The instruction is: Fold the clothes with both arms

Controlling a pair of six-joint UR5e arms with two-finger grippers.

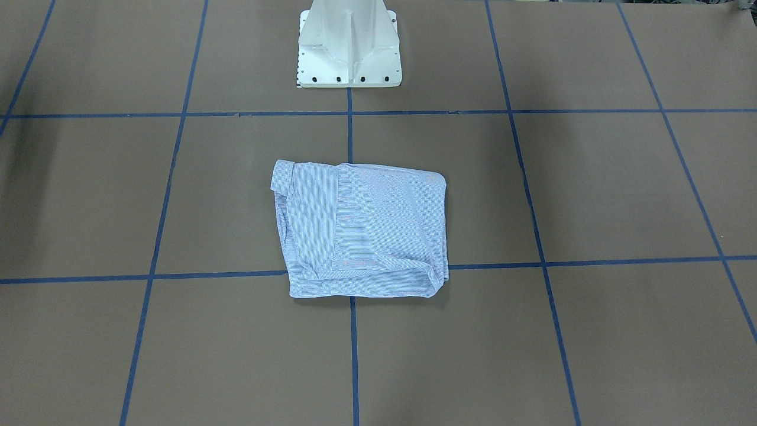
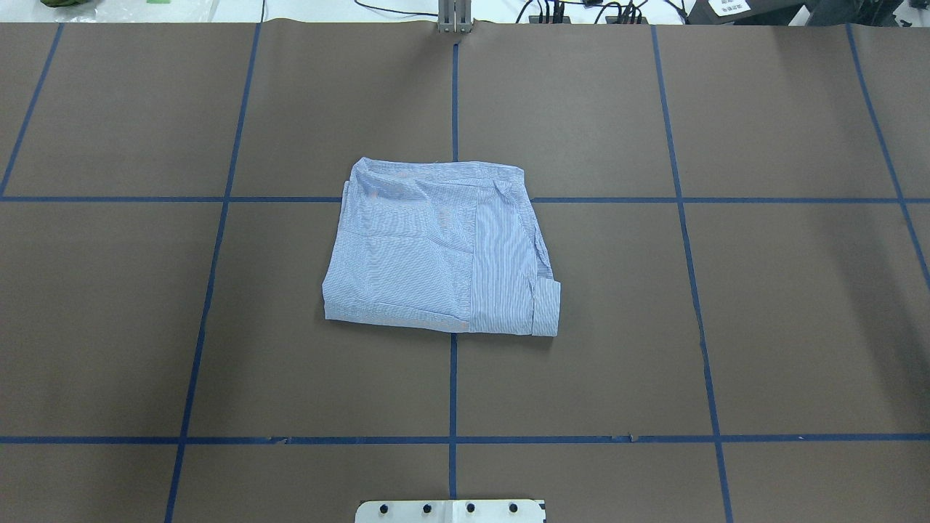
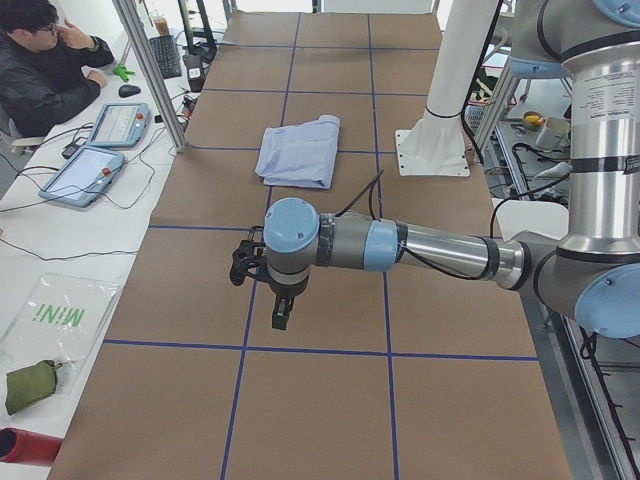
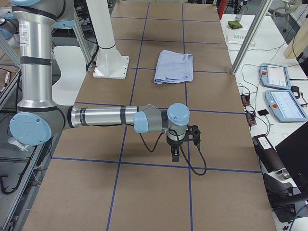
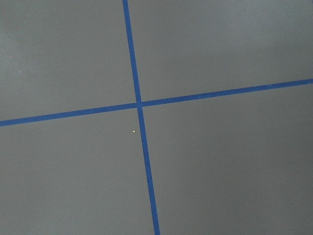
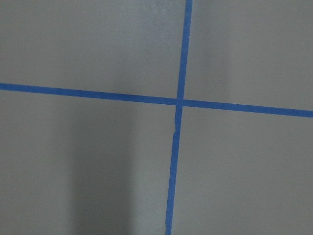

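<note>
The left gripper [image 3: 279, 314] and right gripper [image 4: 175, 153] show only from the side, too small to tell how their jaws stand. The pedestal [image 1: 349, 53] runs off the top edge.

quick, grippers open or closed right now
left gripper: cannot tell, seen only from the side
right gripper: cannot tell, seen only from the side

We see soft, even overhead light here; the shirt [image 2: 436, 247] throws only a thin shadow hugging its edges. Its stripes shimmer with moiré. Well off to the shirt's side, a broad faint shadow dims the table [image 2: 109, 327].
</note>
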